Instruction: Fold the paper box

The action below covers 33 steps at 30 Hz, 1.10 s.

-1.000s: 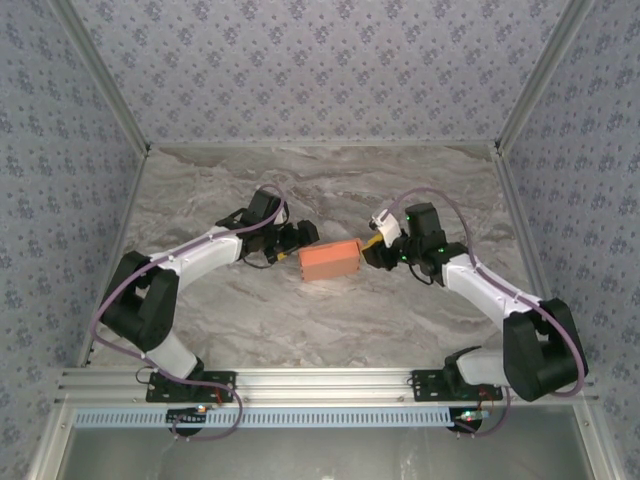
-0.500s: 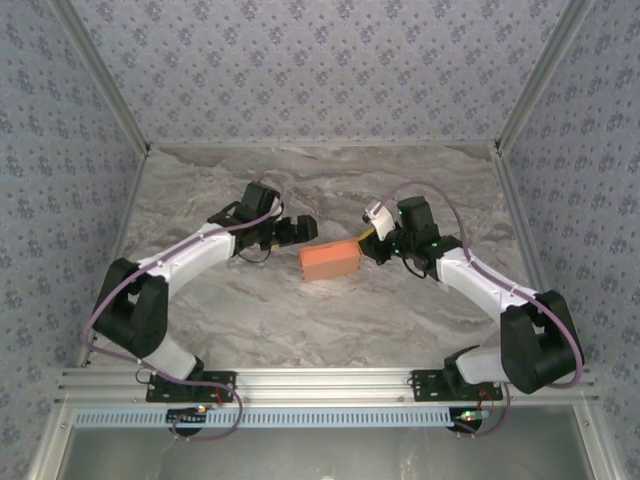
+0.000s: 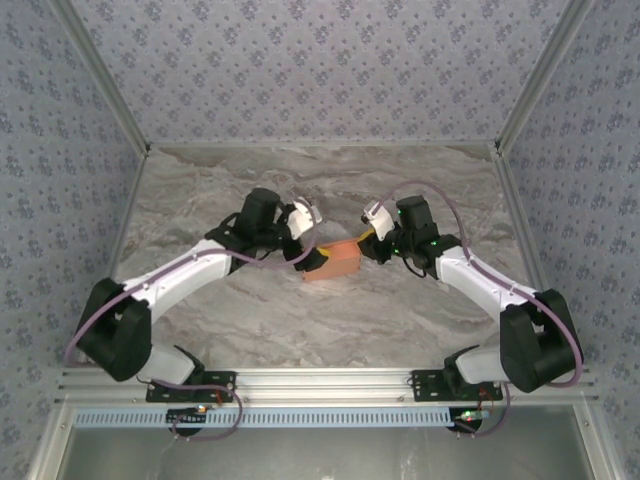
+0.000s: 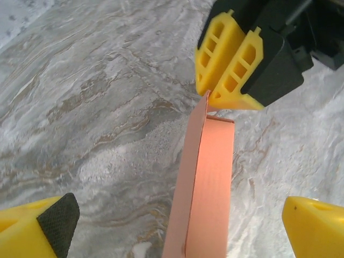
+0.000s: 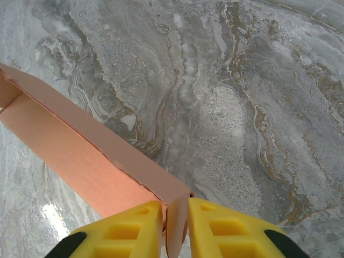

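Clerk: Moved since a second ago: the left arm (image 3: 190, 265) has been swung inward, and the left gripper (image 3: 312, 257), formerly beside the paper box (image 3: 340, 262), is now set over its left end. The box itself has hardly been shifted.

Checker: Entries are wanted, largest first.

Clerk: Item one, table (image 3: 250, 320): marbled grey, with the box borne at its middle, between the two arms. Item two, paper box: salmon-orange card, lying as a long open trough. Long walls are raised and a floor is seen between them. Item three, left gripper: jaws held wide apart, one on either side of the box, nothing being touched by them. Item four, right gripper (image 5: 174, 228): closed down upon the corner of a side wall (image 5: 107, 148) at the box's right end, the thin card being pinched between the yellow fingers (image 5: 226, 231).

Checker: And progress?

Clerk: Judged as partly done. The body has been formed. The open top and the end flap (image 5: 8, 88) are judged still to be closed and tucked.
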Each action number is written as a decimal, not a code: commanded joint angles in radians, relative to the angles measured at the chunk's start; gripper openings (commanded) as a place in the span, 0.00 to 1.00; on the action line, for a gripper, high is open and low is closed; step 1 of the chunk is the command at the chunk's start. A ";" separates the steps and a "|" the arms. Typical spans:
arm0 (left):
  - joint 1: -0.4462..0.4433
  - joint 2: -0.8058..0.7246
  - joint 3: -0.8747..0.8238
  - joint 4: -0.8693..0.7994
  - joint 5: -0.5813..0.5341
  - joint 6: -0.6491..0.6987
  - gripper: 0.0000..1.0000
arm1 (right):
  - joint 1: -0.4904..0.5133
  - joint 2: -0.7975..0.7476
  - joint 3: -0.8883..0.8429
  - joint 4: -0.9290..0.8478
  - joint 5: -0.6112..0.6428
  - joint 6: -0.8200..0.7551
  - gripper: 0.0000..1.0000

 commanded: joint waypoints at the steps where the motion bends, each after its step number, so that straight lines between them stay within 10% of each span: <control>1: -0.026 0.047 0.051 -0.107 -0.013 0.185 0.99 | 0.007 0.016 0.034 -0.043 0.004 -0.017 0.22; 11: -0.116 0.132 0.065 -0.130 -0.181 0.195 0.99 | 0.012 0.013 0.037 -0.049 0.024 -0.005 0.12; 33: -0.222 0.242 0.114 -0.081 -0.406 0.121 0.67 | 0.141 -0.007 0.082 -0.092 0.222 0.118 0.04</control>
